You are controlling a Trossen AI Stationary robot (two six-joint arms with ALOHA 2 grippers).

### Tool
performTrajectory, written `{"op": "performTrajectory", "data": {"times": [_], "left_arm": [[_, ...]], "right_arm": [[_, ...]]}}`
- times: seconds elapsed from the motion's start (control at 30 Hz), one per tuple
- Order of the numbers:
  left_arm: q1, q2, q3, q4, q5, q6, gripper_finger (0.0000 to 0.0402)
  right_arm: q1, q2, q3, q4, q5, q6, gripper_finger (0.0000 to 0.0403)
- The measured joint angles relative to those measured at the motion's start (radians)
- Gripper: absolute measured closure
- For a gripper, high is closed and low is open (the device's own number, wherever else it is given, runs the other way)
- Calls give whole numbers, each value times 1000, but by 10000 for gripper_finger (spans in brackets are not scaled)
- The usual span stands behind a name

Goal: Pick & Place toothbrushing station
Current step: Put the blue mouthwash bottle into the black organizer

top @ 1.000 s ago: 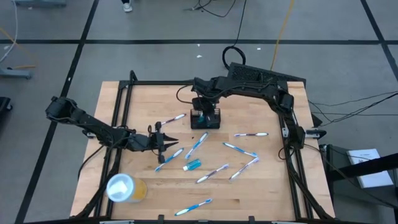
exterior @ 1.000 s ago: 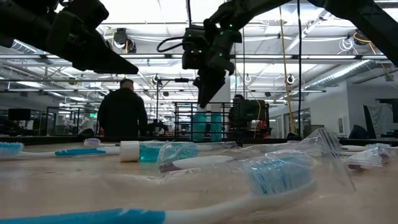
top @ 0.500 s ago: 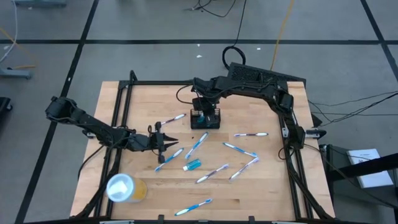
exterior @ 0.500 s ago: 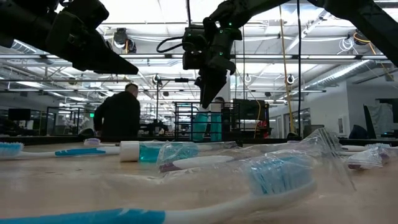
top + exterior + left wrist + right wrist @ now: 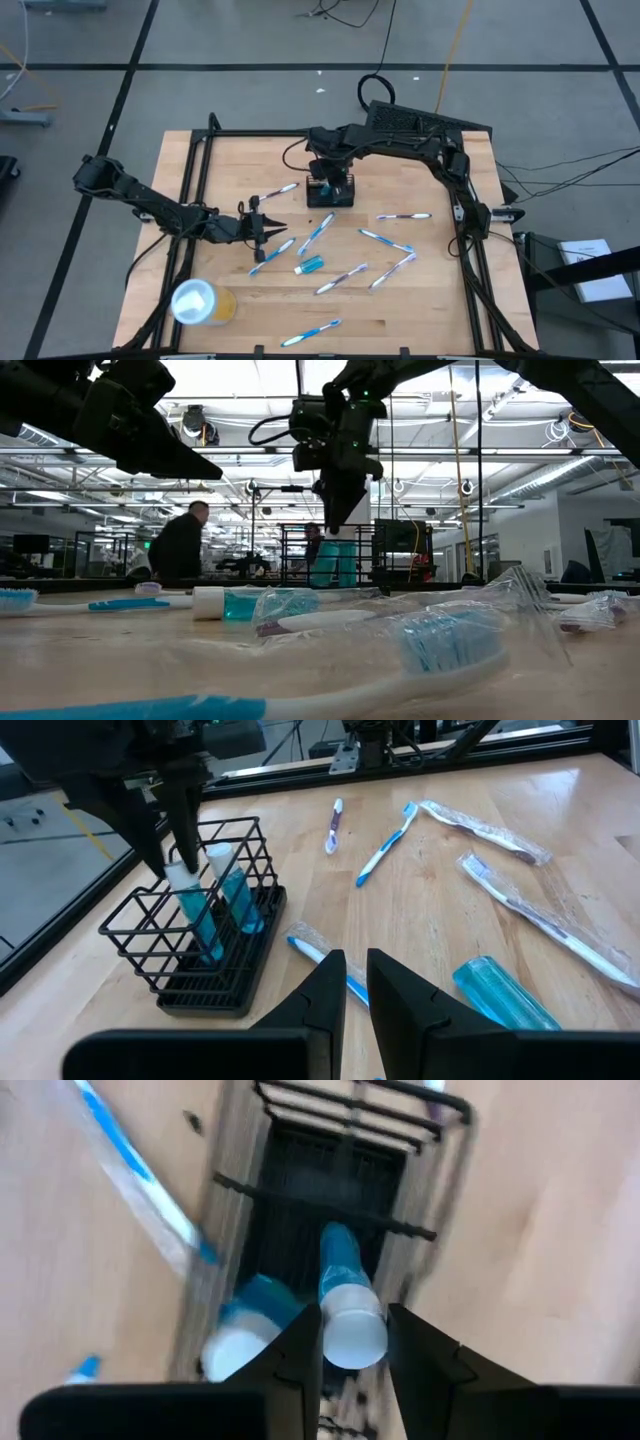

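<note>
The toothbrushing station [image 5: 330, 197] is a small black wire holder [image 5: 190, 970] standing on the wooden table, far of centre. Two blue tubes with white caps stand in its compartments. My right gripper [image 5: 333, 180] is above it, pointing steeply down, shut on one tube [image 5: 340, 1265]. The other tube [image 5: 238, 890] leans beside it. My left gripper [image 5: 275, 228] hovers left of centre among loose toothbrushes. Its fingers [image 5: 330, 990] are shut, with a thin gap and nothing between them. My right gripper pinches the tube's white cap end [image 5: 352, 1330] between its two fingers [image 5: 188, 825]. It comes from above, slanting down. The tube stands nearly upright, and its blue lower part [image 5: 203, 925] sits inside a station compartment.
Several toothbrushes, some in clear wrappers, lie scattered over the table's middle and right [image 5: 315, 235] [image 5: 403, 215] [image 5: 340, 278]. A short blue tube [image 5: 310, 264] lies near them. A yellow cup with a white lid [image 5: 200, 302] stands at the near left. Black frame rails [image 5: 190, 190] border the table.
My right gripper has tipped a little over the station while staying shut on the tube, which remains in its compartment. People beyond the table have walked along the room.
</note>
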Motion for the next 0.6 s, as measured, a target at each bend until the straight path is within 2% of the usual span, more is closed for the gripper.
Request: {"op": "performTrajectory", "data": {"times": [0.2,0.6], "left_arm": [[0,0,0,0,0,-1,350],[0,0,0,0,0,-2,350]], "right_arm": [[10,0,23,-23,47,-1,324],[10,-2,24,-23,-6,-4,324]]}}
